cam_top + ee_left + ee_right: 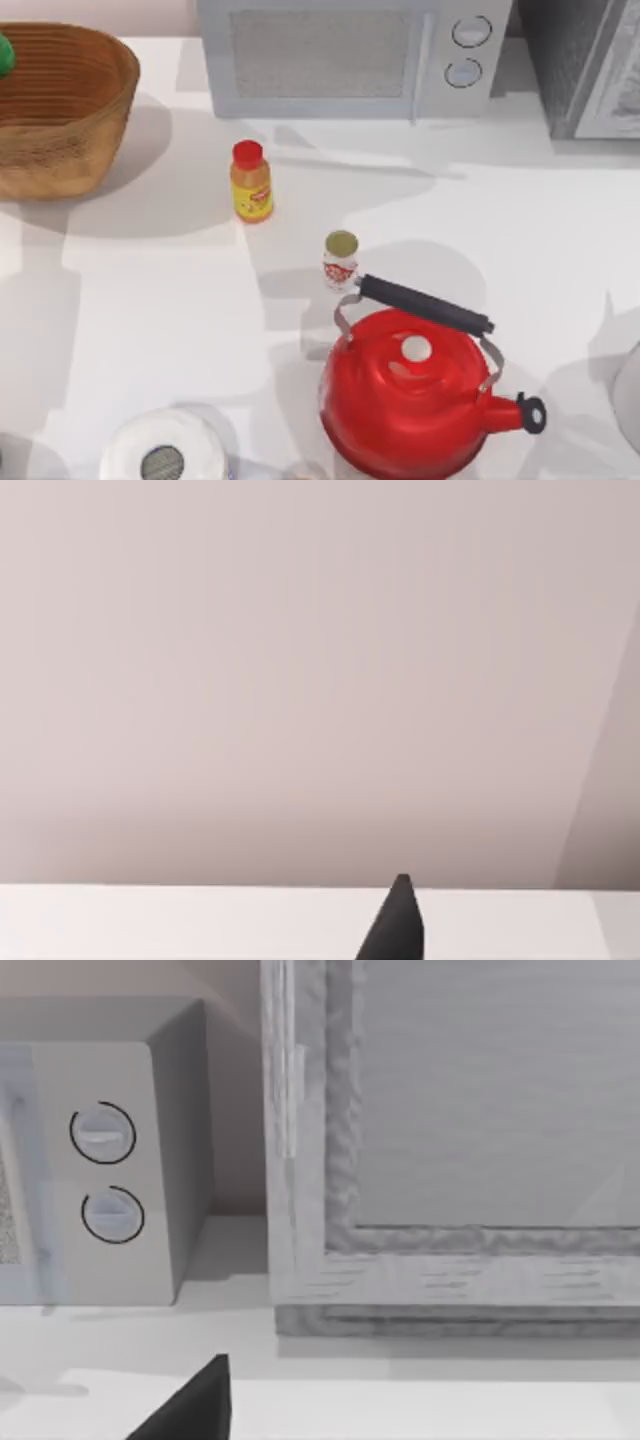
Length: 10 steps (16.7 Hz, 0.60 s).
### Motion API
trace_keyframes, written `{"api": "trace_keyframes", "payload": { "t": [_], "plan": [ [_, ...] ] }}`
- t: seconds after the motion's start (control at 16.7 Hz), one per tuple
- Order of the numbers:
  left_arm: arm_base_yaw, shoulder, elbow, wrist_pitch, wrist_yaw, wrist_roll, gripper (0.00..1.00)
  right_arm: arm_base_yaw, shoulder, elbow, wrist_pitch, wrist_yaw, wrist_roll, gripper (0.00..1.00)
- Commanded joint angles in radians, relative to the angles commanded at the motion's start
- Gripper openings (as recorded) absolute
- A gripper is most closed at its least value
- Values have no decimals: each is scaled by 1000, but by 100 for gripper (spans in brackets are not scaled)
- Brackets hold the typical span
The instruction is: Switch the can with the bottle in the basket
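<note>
Basket (pixel 62 110) at worktop (pixel 150 300) far left, bottle (pixel 5 55) inside at its left edge. Microwave (pixel 340 55) along the back. Capped bottle (pixel 251 181) in front of microwave. Can (pixel 340 260) right of it and nearer, just behind kettle (pixel 410 395). Paper roll (pixel 165 455) left of kettle.

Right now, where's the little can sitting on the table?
In the top view the can stands upright near the table's middle, just behind the red kettle, beside its black handle, with the yellow bottle farther back to its left.
</note>
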Motion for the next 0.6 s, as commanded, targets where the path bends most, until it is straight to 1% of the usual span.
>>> {"api": "trace_keyframes", "payload": {
  "t": [0.3,0.36,0.6],
  "plan": [
    [0,0,0,0,0,0,98,0,0,0,0,0,0,100],
    [0,0,0,0,0,0,100,0,0,0,0,0,0,100],
    [0,0,0,0,0,0,100,0,0,0,0,0,0,100]
  ]
}}
